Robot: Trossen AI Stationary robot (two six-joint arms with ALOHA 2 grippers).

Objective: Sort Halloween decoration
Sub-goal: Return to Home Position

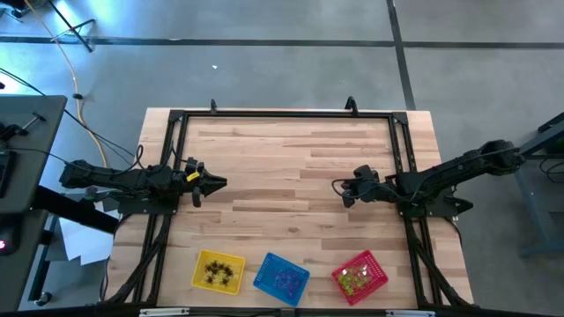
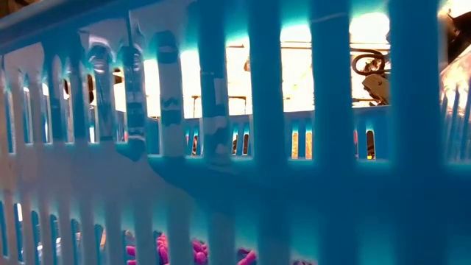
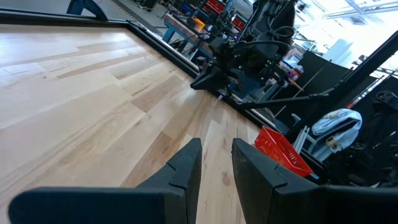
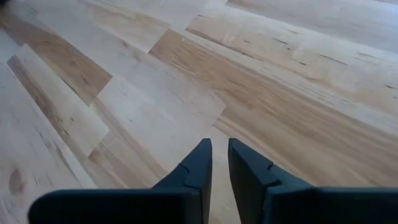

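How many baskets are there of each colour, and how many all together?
yellow mesh basket: 1
blue mesh basket: 1
red mesh basket: 1
Total: 3 baskets

- Table top [image 1: 291,167]: pale wood planks with visible grain, smooth, with a low satin sheen.
- Frame [image 1: 282,114] along the table top's edges: black metal, matt.
- Yellow basket [image 1: 199,269], blue basket [image 2: 331,184] and red basket [image 1: 340,280] on the table top: moulded plastic mesh — the blue one is glossy and translucent.
- Left gripper [image 3: 216,149] and right gripper [image 4: 219,147] over the table top: dark, matt, plastic-looking.
- Floor [image 1: 291,70] around the table top: grey, smooth, concrete-like.
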